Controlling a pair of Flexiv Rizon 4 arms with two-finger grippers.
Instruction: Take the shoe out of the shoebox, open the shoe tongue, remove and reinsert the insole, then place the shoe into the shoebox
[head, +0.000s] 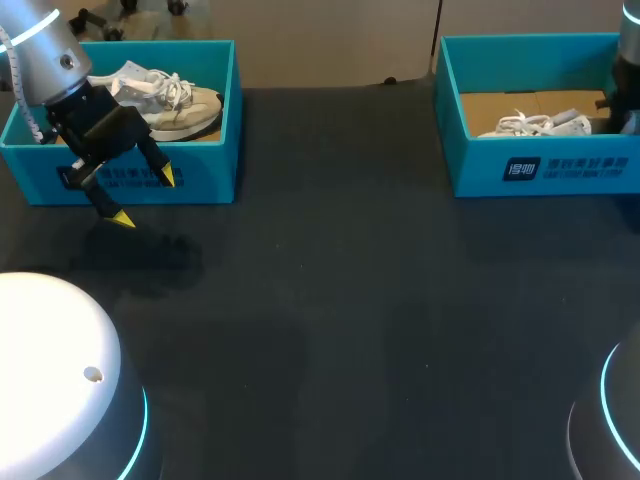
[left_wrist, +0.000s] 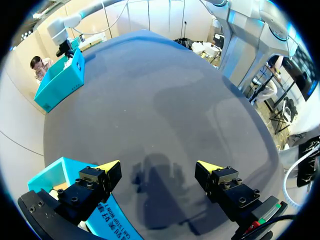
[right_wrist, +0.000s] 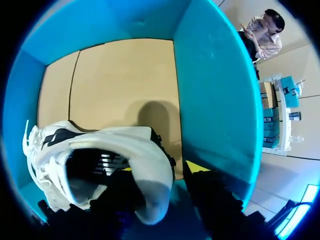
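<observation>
Grip matters: right jaws stand open astride the heel of the white lace-up shoe (right_wrist: 135, 145) in the teal cardboard shoebox (right_wrist: 215, 90). They are best closed firmly on the collar, then lifted straight up. Meanwhile left jaws gape over the black table (head: 350, 300).

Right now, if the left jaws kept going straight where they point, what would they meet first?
Likely the bare table, beside the near shoebox; nothing lies between the open jaws and it.
</observation>
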